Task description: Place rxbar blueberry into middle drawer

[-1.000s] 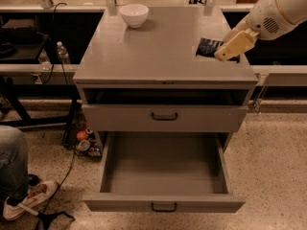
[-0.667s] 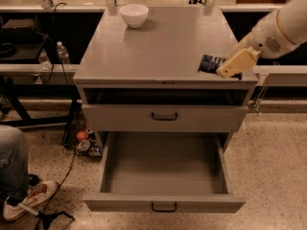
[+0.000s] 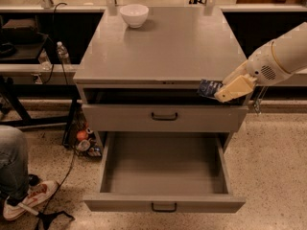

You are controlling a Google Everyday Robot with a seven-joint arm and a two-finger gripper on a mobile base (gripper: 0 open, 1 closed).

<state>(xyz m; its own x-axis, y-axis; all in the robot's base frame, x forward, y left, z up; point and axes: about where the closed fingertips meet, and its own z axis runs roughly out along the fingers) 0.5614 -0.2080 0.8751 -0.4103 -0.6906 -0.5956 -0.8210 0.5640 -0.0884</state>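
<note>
My gripper point(image 3: 221, 92) is at the cabinet's front right corner, just past the front edge of the grey top. It is shut on the rxbar blueberry point(image 3: 209, 88), a dark navy bar that sticks out to the left of the cream fingers point(image 3: 232, 88). The bar hangs in front of the gap above the upper drawer. The middle drawer point(image 3: 164, 199) is pulled wide open below, with a flat grey interior and a small black handle on its front. The bar is above the drawer's back right part.
A white bowl point(image 3: 134, 15) stands at the back left of the cabinet top point(image 3: 163, 47). The upper drawer front point(image 3: 164, 117) sits slightly out. A person's leg and shoe point(image 3: 25, 195) are on the floor at lower left, with cables and bottles beside the cabinet.
My gripper has carried the bar forward and down, from over the cabinet's right side to past its front edge. The drawer and the bowl have not moved.
</note>
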